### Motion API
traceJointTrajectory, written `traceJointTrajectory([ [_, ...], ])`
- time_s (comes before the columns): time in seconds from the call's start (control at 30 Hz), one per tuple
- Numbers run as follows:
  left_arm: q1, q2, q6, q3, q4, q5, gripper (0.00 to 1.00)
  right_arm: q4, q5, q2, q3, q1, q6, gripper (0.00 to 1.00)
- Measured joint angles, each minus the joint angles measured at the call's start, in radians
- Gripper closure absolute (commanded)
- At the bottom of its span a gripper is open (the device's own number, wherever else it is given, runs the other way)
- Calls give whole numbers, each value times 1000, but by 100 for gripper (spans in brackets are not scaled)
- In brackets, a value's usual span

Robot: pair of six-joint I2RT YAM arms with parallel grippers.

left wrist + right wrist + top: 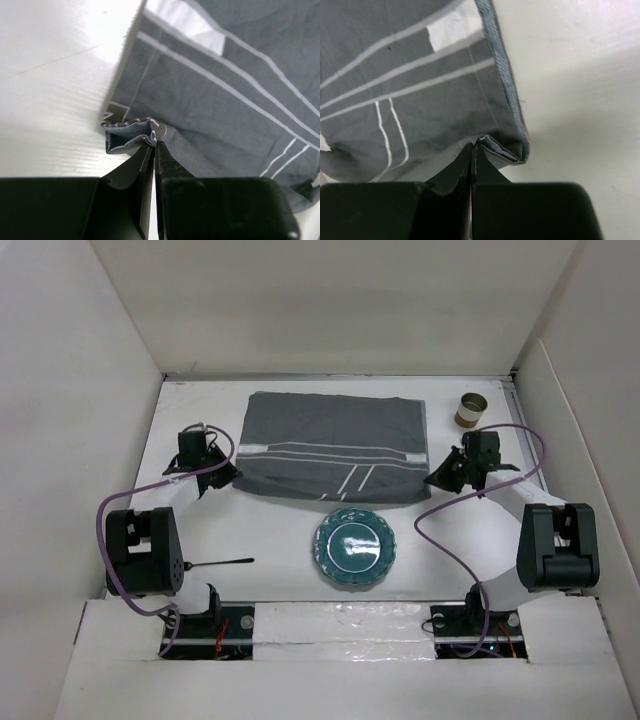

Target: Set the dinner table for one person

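A grey cloth mat (333,445) with white stripes is spread across the back of the white dinner table (280,540). My left gripper (228,476) is shut on the mat's near left corner (131,136), pinching the hem between its fingers (167,165). At the near right corner (507,147), my right gripper (434,478) is shut on the mat's hem as well. In front of the mat lies a teal plate (354,548). A dark utensil (218,562) lies by the left arm's base. A brown cup (470,409) stands at the back right.
White walls (80,440) enclose the table on three sides. The arm bases (145,552) (556,546) and purple cables (440,530) sit at the near edge, beside the plate.
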Motion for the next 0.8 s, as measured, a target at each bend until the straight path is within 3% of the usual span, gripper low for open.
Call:
traceJointTrajectory([
  [0.1,0,0,3,-2,-47,-31,91,-6,8,-25,-40,-3,-11,100],
  [0.2,0,-4,3,-19,-72,-41,100,-6,8,-32,-58,-9,-17,100],
  [0.37,0,-21,-3,-32,-91,-20,100,-10,-1,-29,-47,-16,-18,100],
  [0.6,-5,-44,-17,10,-98,9,100,-38,-4,0,99,-18,-23,100],
  [0.8,-18,-157,-19,-8,-148,10,100,-52,5,-58,24,-18,-20,100],
])
